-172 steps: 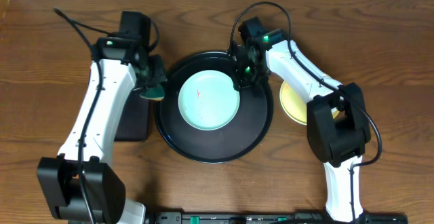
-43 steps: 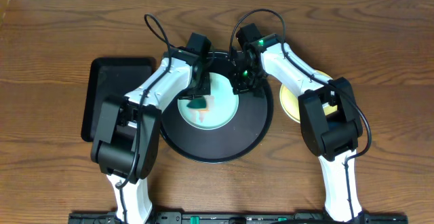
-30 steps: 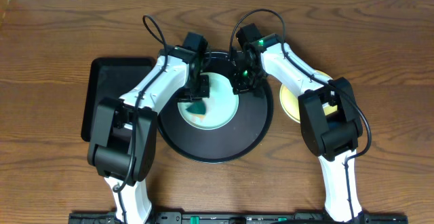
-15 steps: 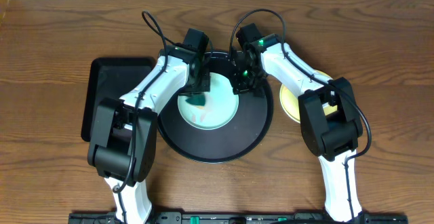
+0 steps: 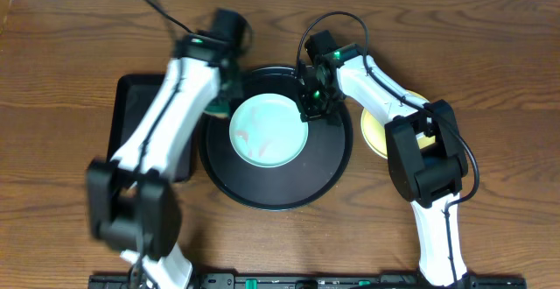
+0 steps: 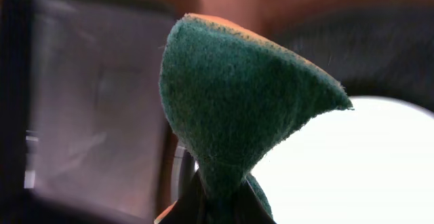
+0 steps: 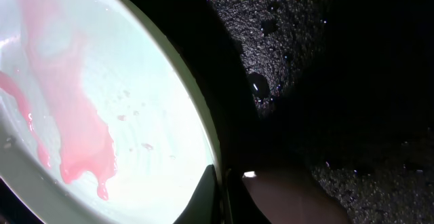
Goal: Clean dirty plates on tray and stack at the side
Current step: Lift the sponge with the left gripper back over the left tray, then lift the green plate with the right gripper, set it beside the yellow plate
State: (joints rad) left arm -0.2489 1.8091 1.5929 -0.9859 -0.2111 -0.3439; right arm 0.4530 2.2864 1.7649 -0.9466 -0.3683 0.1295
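1. Mint plate (image 5: 267, 136): centred on the round tray (image 5: 331, 165). Light, stiff plastic, likely wet-slick, with a red smear (image 7: 74, 136); best taken at the rim.
2. My right gripper (image 5: 311, 107): pinched on its right rim.
3. My left gripper (image 5: 219, 107): clamping the green sponge (image 6: 230, 108) over the tray's left rim.
4. Room: raised tray rim to clear; yellow plate (image 5: 374, 136) just right; bare tabletop (image 5: 499, 79) beyond.

The felted scouring sponge (image 6: 237, 108) in my left pincer (image 6: 215, 207) is dark green, with a thin orange line along its top edge. The small round plastic plate (image 5: 267, 131) is pale mint-teal, streaked watery pink-red. The large round rimmed tray (image 5: 332, 162) is glossy black, speckled with droplets. Toward the counter's right edge, another small round plate (image 5: 374, 136) is pale yellow; toward the left edge, the rectangular tray (image 5: 127, 131) is black. The tabletop (image 5: 507, 88) is brown wood-grain.
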